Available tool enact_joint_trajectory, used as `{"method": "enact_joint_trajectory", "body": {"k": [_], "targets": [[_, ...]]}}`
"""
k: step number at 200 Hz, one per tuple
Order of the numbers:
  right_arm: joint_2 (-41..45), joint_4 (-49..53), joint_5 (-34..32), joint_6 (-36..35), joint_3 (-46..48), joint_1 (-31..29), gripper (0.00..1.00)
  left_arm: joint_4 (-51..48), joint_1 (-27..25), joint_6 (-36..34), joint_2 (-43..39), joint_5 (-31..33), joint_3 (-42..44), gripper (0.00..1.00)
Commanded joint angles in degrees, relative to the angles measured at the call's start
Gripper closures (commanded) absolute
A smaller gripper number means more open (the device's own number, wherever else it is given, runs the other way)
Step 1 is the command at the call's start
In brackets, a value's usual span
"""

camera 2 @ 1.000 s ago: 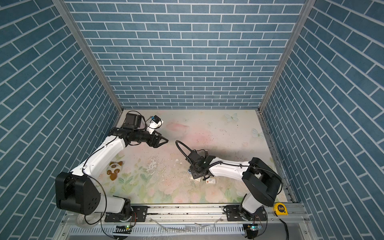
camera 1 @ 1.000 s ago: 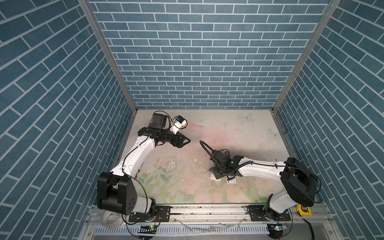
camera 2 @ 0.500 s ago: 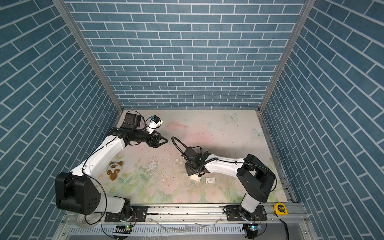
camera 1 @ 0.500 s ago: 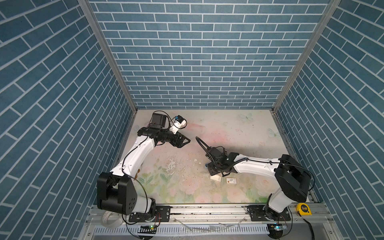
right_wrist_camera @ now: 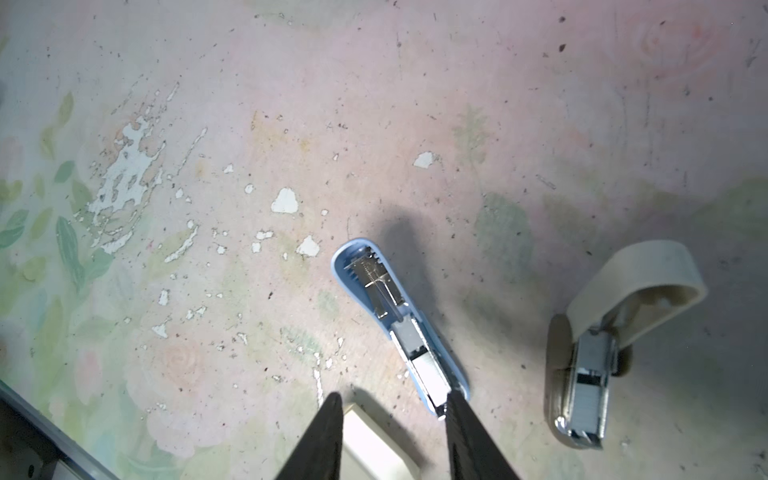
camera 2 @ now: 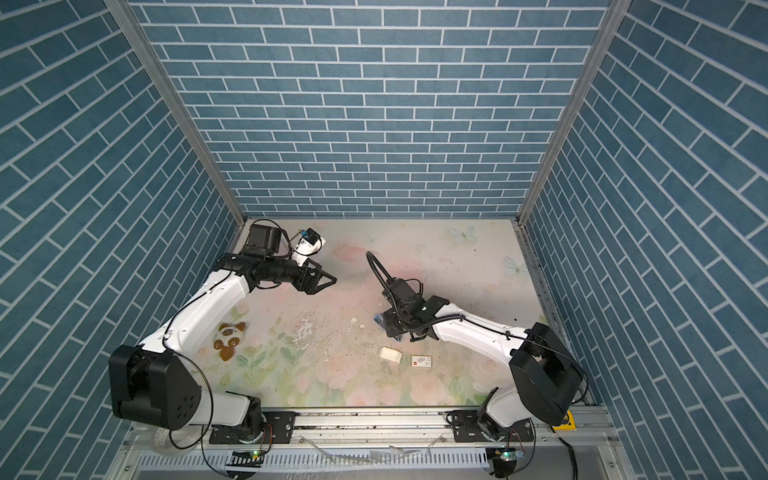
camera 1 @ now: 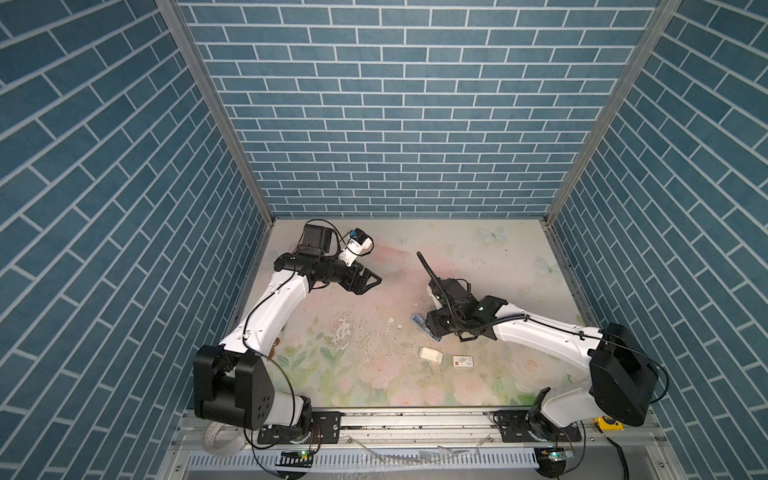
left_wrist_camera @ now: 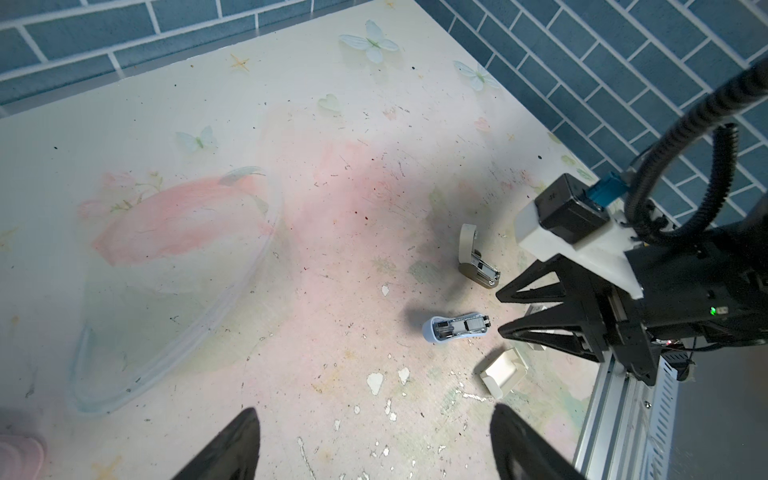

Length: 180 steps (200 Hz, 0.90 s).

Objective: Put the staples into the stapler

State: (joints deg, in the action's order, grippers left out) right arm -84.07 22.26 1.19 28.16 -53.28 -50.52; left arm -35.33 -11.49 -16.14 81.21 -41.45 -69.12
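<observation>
A small blue stapler lies open on the floral mat, its metal channel facing up; it also shows in a top view. A beige stapler stands beside it with its lid swung up. The staples' white cardboard tray lies near the blue stapler and looks empty; I cannot make out any staple strips. My right gripper is open, raised above the blue stapler, with one finger over its end. My left gripper hangs open and empty above the mat, far left of both.
A white sleeve with a red mark lies just right of the tray. A faint picture is printed on the mat below the left gripper. Blue brick walls enclose three sides. A metal rail runs along the front.
My right gripper has opened wider and shifted a little away from the front rail, leaving the white tray uncovered on the mat. The left jaws have spread slightly; that arm stays put.
</observation>
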Motion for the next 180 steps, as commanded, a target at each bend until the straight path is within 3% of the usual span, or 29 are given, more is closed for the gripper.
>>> {"method": "enact_joint_trajectory", "body": {"k": [1,48,180], "targets": [[-0.74,2.43,3.41,-5.60,1.57,0.76,0.56,-2.62,0.41,-1.18,-0.75,-1.50,-1.09,0.12],[-1.37,-1.84,6.89,-7.31,4.45,0.77,0.54,-3.78,0.41,-1.71,-1.50,-1.51,-0.88,0.12],[-7.36,-2.56,1.88,-11.03,4.10,0.75,0.57,-3.59,0.41,-1.92,-1.90,-1.75,0.13,0.12]]}}
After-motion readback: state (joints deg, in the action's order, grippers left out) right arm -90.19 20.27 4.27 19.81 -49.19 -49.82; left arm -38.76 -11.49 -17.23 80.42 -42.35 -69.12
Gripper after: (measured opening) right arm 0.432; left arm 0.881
